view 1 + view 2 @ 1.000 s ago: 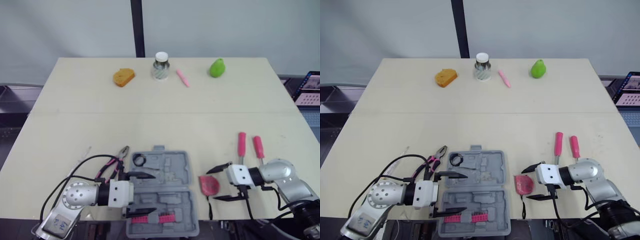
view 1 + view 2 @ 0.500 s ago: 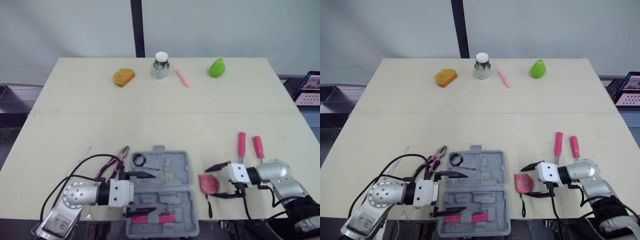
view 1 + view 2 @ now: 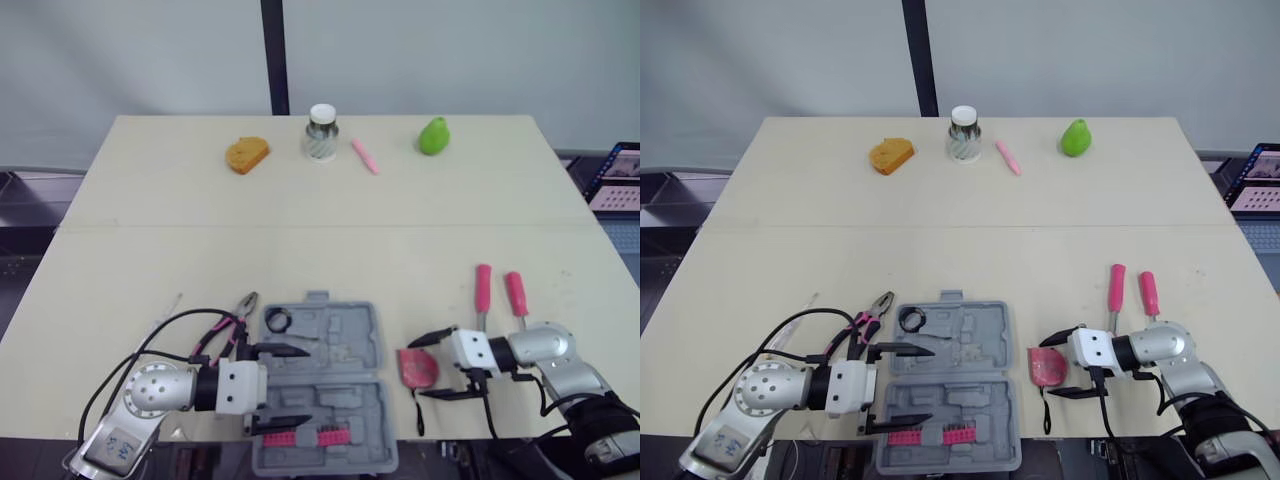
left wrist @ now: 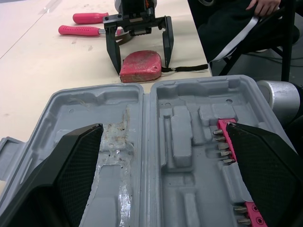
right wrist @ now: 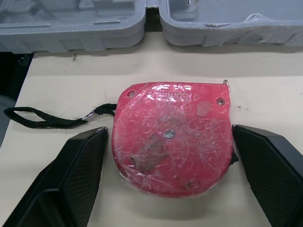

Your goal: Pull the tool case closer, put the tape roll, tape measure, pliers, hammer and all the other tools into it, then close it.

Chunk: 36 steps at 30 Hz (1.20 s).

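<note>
- While the grey plastic tool case (image 3: pixel 352 331) lies open and flat at the near edge of the pale beige worktop (image 3: pixel 300 230), a small black tape roll (image 3: pixel 277 320) sits in its far-left pocket and a pink strip of bits (image 3: pixel 305 436) lines its near half.
- The left end effector (image 3: pixel 307 385) hovers over the case, its fingers spread wide and holding nothing.
- Pink-handled pliers (image 3: pixel 232 322) lie just left of the case.
- The flat red tape measure (image 5: pixel 170 137) (black wrist loop trailing) lies just right of the case, between the wide-open fingers of the right end effector (image 3: pixel 419 371), ungripped.
- Two pink-handled tools (image 3: pixel 483 290) lie beyond it.
- An orange sponge-like lump (image 3: pixel 246 154), a white-lidded jar (image 3: pixel 321 131), a pink pen (image 3: pixel 365 156) and a green pear-shaped object (image 3: pixel 433 135) line the far edge.
</note>
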Available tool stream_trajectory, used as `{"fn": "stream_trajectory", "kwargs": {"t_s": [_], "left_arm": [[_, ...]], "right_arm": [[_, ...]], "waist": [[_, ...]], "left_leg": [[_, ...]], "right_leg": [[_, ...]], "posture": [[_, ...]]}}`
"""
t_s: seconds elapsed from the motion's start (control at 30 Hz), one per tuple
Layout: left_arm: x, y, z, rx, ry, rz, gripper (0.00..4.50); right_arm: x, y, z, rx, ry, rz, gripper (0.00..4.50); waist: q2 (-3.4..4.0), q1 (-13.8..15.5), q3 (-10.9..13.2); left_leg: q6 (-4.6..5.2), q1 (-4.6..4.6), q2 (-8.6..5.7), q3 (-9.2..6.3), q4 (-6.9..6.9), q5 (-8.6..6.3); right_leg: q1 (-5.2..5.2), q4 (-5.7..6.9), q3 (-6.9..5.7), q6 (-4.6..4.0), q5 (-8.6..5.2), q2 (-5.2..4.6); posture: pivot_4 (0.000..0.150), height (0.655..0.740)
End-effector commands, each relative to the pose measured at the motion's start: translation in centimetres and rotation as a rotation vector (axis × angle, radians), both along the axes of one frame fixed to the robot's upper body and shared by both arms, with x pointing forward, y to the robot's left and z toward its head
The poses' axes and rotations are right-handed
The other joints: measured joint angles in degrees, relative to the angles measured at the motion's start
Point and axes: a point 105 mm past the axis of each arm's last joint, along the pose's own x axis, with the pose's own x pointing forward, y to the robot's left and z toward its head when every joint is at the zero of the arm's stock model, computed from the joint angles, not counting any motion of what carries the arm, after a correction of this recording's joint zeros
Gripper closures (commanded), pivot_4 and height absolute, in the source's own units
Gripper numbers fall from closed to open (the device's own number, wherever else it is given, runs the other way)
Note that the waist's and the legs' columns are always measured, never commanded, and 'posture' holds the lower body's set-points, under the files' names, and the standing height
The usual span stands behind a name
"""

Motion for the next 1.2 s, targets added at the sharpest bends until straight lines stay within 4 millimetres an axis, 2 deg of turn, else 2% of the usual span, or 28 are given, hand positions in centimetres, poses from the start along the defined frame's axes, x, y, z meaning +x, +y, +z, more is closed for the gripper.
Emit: {"fn": "stream_trajectory", "kwargs": {"t_s": [0.03, 0.1, 0.13, 0.17, 0.4, 0.53, 0.67, 0.77, 0.83, 0.97, 1.1, 1.2], "left_arm": [[-0.2, -0.3, 0.5, -0.009, -0.026, -0.014, 0.0], [-0.2, -0.3, 0.4, -0.011, -0.026, -0.014, 0.0], [-0.2, -0.3, 0.4, -0.011, -0.025, -0.014, 0.0], [-0.2, -0.4, 0.4, -0.012, -0.025, -0.013, 0.0], [0.0, -0.6, 0.3, -0.022, -0.021, -0.005, 0.0], [0.2, -0.7, 0.3, -0.037, -0.018, 0.026, 0.0], [0.7, -0.2, 0.2, -0.058, -0.018, 0.106, 0.0], [0.9, 0.4, 0.1, -0.076, -0.007, 0.171, 0.0], [0.7, 0.7, 0.1, -0.098, 0.007, 0.212, 0.0], [0.2, 1.4, -0.2, -0.128, 0.033, 0.298, 0.0], [-0.1, 2.2, -0.5, -0.115, 0.039, 0.339, 0.0], [-0.2, 2.6, -0.5, -0.104, 0.031, 0.35, 0.0]], "right_arm": [[-0.2, -0.2, -0.2, -0.005, 0.01, 0.001, 0.32], [-0.2, -0.2, -0.2, -0.006, 0.01, -0.002, 0.9], [-0.1, -0.2, -0.1, -0.004, 0.01, -0.005, 1.42], [-0.1, -0.3, -0.1, -0.002, 0.009, -0.007, 1.61], [0.1, -0.2, 0.5, 0.016, 0.012, -0.02, 1.61], [0.6, -0.3, 2.0, 0.012, 0.011, -0.029, 1.61], [1.3, 0.6, 5.8, -0.009, 0.02, -0.024, 1.61], [1.8, 1.2, 8.1, -0.121, 0.018, -0.011, 1.61], [2.3, 2.2, 9.6, -0.186, 0.01, -0.01, 1.61], [3.3, 5.2, 12.3, -0.192, -0.016, -0.036, 1.61], [3.4, 7.6, 13.0, -0.217, -0.02, -0.03, 1.61], [3.3, 9.0, 12.5, -0.255, -0.046, -0.002, 1.61]], "waist": [[0.0, 0.0, 0.0], [0.0, 0.0, 0.0], [0.0, 0.0, 0.0], [0.0, 0.0, 0.0], [0.0, 0.0, 0.0], [0.01, 0.0, 0.0], [0.11, 0.0, 0.1], [0.16, -0.2, 0.1], [0.16, -0.2, 0.1], [0.15, -0.1, 0.1], [0.16, 0.1, 0.1], [0.16, 0.1, 0.1]], "left_leg": [[0.0, 0.0, 0.0, 0.0, 0.0, 0.0], [0.0, 0.0, 0.0, 0.0, 0.0, 0.0], [0.0, 0.0, 0.0, 0.0, 0.0, 0.0], [0.0, 0.0, 0.0, 0.0, 0.0, 0.0], [0.0, 0.0, 0.0, 0.0, 0.0, 0.0], [0.0, 0.0, 0.0, 0.0, 0.0, 0.0], [0.0, 0.0, 0.0, 0.0, 0.0, 0.0], [-0.03, 0.0, 0.04, -0.01, -0.02, -0.02], [-0.06, 0.0, 0.05, -0.01, -0.04, -0.04], [-0.08, -0.02, 0.05, -0.03, -0.05, -0.06], [-0.09, -0.18, 0.04, -0.13, 0.0, -0.06], [-0.08, -0.32, 0.0, -0.16, 0.06, -0.06]], "right_leg": [[0.0, 0.0, 0.0, 0.0, 0.0, 0.0], [0.0, 0.0, 0.0, 0.0, 0.0, 0.0], [0.0, 0.0, 0.0, 0.0, 0.0, 0.0], [0.0, 0.0, 0.0, 0.0, 0.0, 0.0], [0.01, 0.0, 0.0, 0.0, 0.0, 0.0], [0.01, 0.0, 0.01, 0.0, 0.0, 0.0], [0.0, 0.0, 0.01, 0.0, 0.0, -0.01], [-0.04, 0.0, 0.01, -0.01, 0.0, 0.0], [-0.07, -0.01, 0.01, -0.02, -0.01, 0.0], [-0.08, -0.05, 0.01, -0.03, -0.01, -0.02], [-0.17, -0.06, -0.06, -0.03, -0.01, -0.05], [-0.25, -0.03, -0.08, -0.03, -0.01, -0.09]], "posture": [[0.15, 0.74], [0.15, 0.74], [0.15, 0.74], [0.15, 0.74], [0.15, 0.74], [0.15, 0.74], [0.15, 0.74], [0.15, 0.74], [0.15, 0.74], [0.15, 0.74], [0.15, 0.74], [0.15, 0.74]]}}
